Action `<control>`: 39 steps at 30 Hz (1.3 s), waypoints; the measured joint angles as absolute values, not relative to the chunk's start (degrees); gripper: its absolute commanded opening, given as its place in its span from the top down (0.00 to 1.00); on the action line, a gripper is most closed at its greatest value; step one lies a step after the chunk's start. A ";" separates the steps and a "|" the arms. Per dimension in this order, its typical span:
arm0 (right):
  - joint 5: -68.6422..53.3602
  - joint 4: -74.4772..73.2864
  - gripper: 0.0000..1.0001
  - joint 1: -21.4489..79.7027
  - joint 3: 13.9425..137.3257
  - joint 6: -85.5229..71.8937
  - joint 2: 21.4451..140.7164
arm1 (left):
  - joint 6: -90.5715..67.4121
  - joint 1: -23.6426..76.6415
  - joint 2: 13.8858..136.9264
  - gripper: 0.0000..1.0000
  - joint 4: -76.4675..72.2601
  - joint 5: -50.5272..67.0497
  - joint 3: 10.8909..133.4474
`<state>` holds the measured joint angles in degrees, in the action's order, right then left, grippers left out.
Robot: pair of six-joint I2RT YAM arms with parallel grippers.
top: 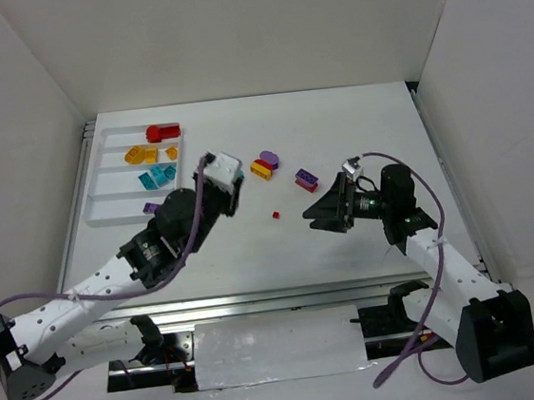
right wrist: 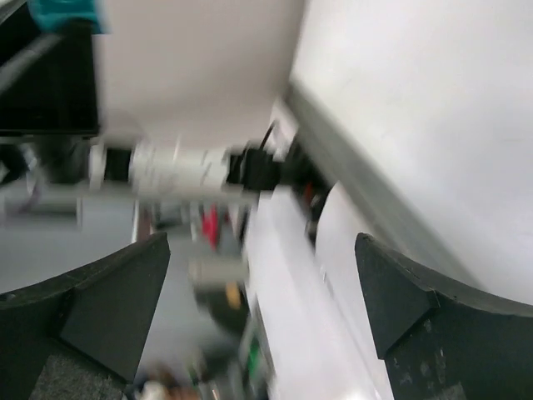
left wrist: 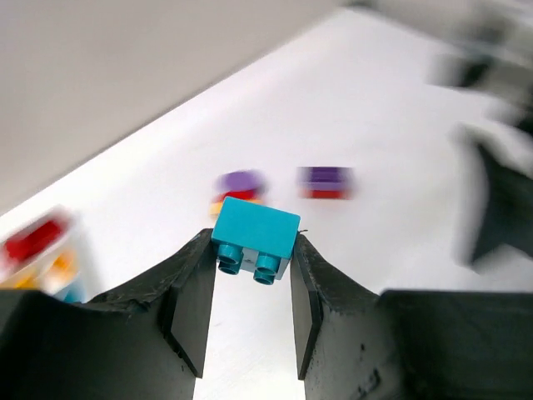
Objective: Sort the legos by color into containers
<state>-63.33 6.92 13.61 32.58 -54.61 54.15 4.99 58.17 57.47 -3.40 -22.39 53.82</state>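
Left wrist: shows the left gripper (left wrist: 253, 247) closed on a teal brick (left wrist: 254, 227), pinched by its ends between matte black fingers (left wrist: 190, 300) parted only to the brick's width. Carries it clear of the table, long axis crosswise between the pads, two round studs toward the camera. Hard, glossy, square-edged plastic, so likely a firm hold on flat faces.

Top external: finds the white tray (top: 95, 180) at upper left, its four narrow lanes running left to right. Holds a red brick (top: 161, 132) in the top lane, orange bricks (top: 148, 155) in the second, teal bricks (top: 157, 177) in the third, a purple brick (top: 152, 208) in the lowest. Puts the left gripper just off the tray's right end, far nearer to it than the right gripper (top: 318, 212), right of centre. Hides the held brick under the wrist here. Probably calls for a short swing left to the third lane, with room along its length but little across. Leaves between the arms a purple, red and yellow cluster (top: 264, 164), a purple-over-red brick (top: 307, 179) and a tiny red piece (top: 275, 215).

Right wrist: heavily blurred. Shows both dark fingers (right wrist: 108, 308) spread wide with nothing between them. Catches a teal smear in the upper left corner, perhaps the held brick; cannot tell.
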 measured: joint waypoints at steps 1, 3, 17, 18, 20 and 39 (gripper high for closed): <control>-61.41 7.05 0.00 10.46 29.95 -55.66 54.13 | 3.14 54.94 58.43 1.00 -3.40 -25.89 54.48; -57.04 6.00 0.00 7.31 26.15 -56.60 54.13 | -2.76 46.11 62.74 1.00 -1.45 -31.14 58.33; -48.36 -4.97 0.00 7.49 26.72 -49.43 44.16 | -36.29 -2.00 118.61 1.00 26.24 -29.89 104.68; -48.25 -5.30 0.00 7.53 26.72 -49.06 44.01 | -37.12 -3.27 120.11 0.97 27.81 -29.32 104.86; -48.25 -5.85 0.00 7.53 26.72 -48.53 44.03 | -39.09 -4.84 121.80 0.95 30.96 -28.42 104.60; -48.60 -6.09 0.00 7.64 26.74 -47.03 45.98 | -47.66 -6.74 121.10 0.01 34.68 -27.09 97.47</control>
